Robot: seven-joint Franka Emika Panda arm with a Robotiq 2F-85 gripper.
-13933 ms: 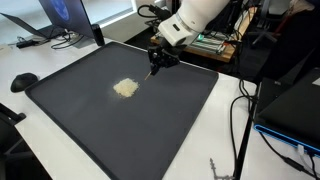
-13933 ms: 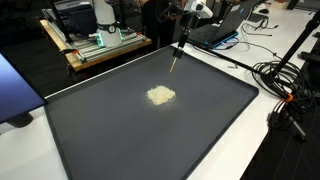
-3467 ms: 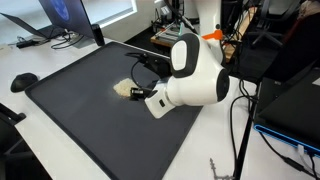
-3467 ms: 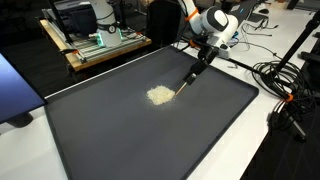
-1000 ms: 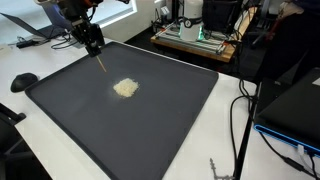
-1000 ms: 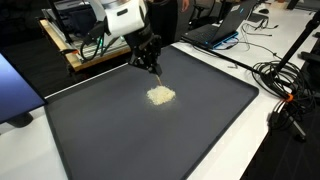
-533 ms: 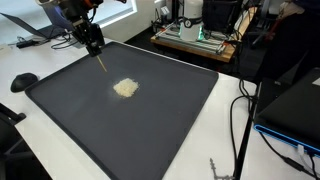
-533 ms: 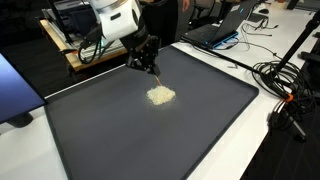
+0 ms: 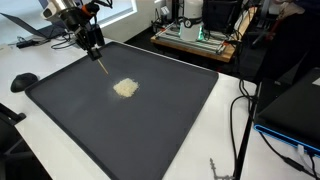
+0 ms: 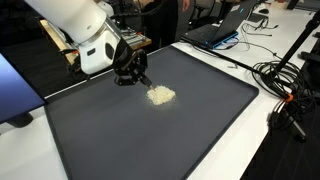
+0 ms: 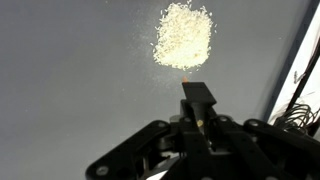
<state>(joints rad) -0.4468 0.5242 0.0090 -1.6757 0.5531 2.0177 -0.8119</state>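
A small heap of pale crumbs point(image 9: 125, 88) lies near the middle of a large dark mat point(image 9: 150, 130); the heap point(image 10: 160, 95) shows in both exterior views. My gripper point(image 9: 94, 46) hovers over the mat near the heap, shut on a thin stick-like tool point(image 9: 102, 63) that slants down toward the mat. In an exterior view the gripper point(image 10: 135, 72) hangs low, just beside the heap. In the wrist view the gripper point(image 11: 197, 120) fills the bottom edge, and the wooden-coloured tool point(image 11: 196, 97) points at the crumbs point(image 11: 184, 35), its tip a short gap from them.
The mat lies on a white table point(image 9: 40, 160). A black mouse-like object point(image 9: 22, 81) sits beside the mat. Laptops point(image 10: 222, 30) and an equipment rack point(image 9: 195, 38) stand behind. Cables point(image 10: 285, 95) trail along one side of the table.
The arm has swung across, bringing the gripper and tool beside the heap. The crumbs have not moved. The jaws stay shut on the tool.
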